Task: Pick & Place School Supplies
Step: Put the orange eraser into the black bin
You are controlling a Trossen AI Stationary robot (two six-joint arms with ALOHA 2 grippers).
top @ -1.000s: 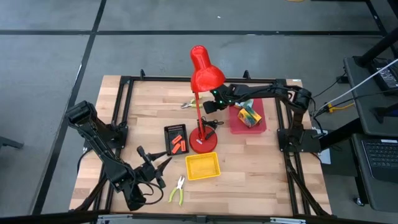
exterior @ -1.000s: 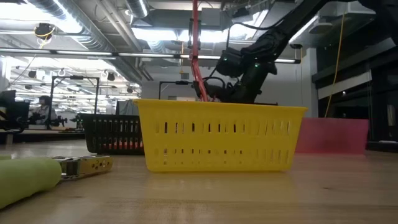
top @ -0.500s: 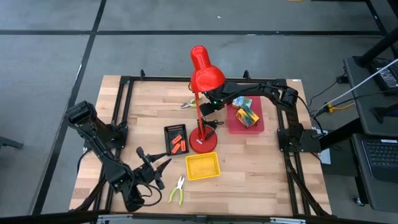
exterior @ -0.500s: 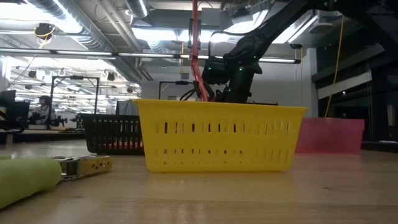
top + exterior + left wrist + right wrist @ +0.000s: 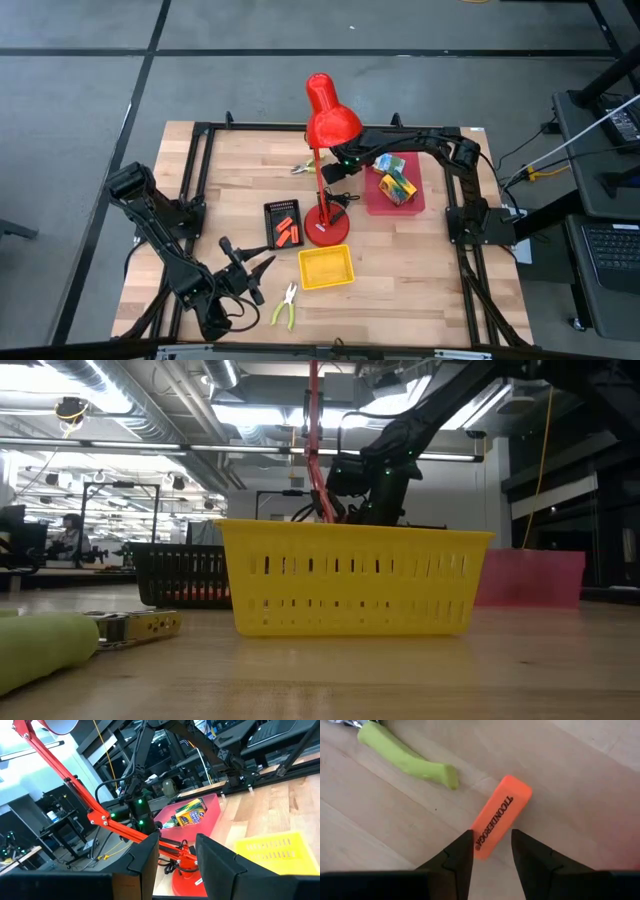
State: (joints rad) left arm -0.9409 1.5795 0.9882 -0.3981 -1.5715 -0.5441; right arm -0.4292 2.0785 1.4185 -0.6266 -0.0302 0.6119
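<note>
Orange eraser (image 5: 500,815) frame centre | right gripper (image 5: 491,851) fingers apart, empty above it | straddle narrow sides, descend | left gripper (image 5: 177,862) parted, waiting

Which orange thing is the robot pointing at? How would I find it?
Find the tall red lamp mid-table. Behind its pole, beside a green-handled plier, one orange piece lies alone on bare wood under the right gripper. The other orange pieces sit in the black tray.

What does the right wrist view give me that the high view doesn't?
Right wrist only: an orange piece lying on the table just ahead of the open right gripper; from above the red lamp hides it. High only: the black tray, yellow tray, pink tray, crayon boxes, left gripper and near pliers. Both: the far pliers.
</note>
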